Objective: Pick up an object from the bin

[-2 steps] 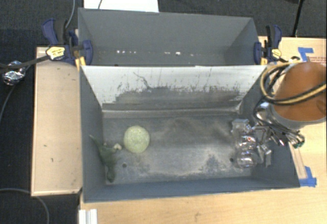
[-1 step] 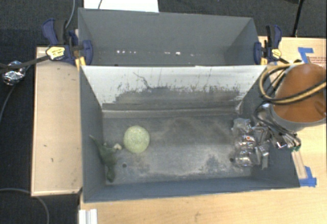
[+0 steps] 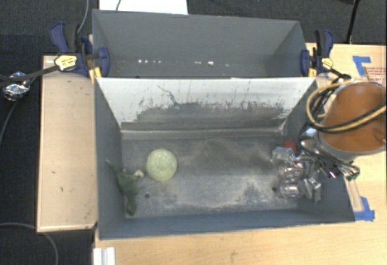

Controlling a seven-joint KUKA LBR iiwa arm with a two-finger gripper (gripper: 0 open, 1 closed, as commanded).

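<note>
Two things lie lower left: pale green ball (image 3: 161,164), dark green toy figure (image 3: 128,185). Gripper (image 3: 294,179) sits lower right, well apart from both; how open, can't tell. Risk: closing on bare bin floor (image 3: 217,182), grabbing nothing.

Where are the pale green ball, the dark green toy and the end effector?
pale green ball (image 3: 161,164): camera view, middle of the ball.
dark green toy (image 3: 128,185): camera view, its body.
end effector (image 3: 294,178): camera view, its metal tip.

The dark green thing (image 3: 128,185) is unclear, perhaps a toy figure
</note>
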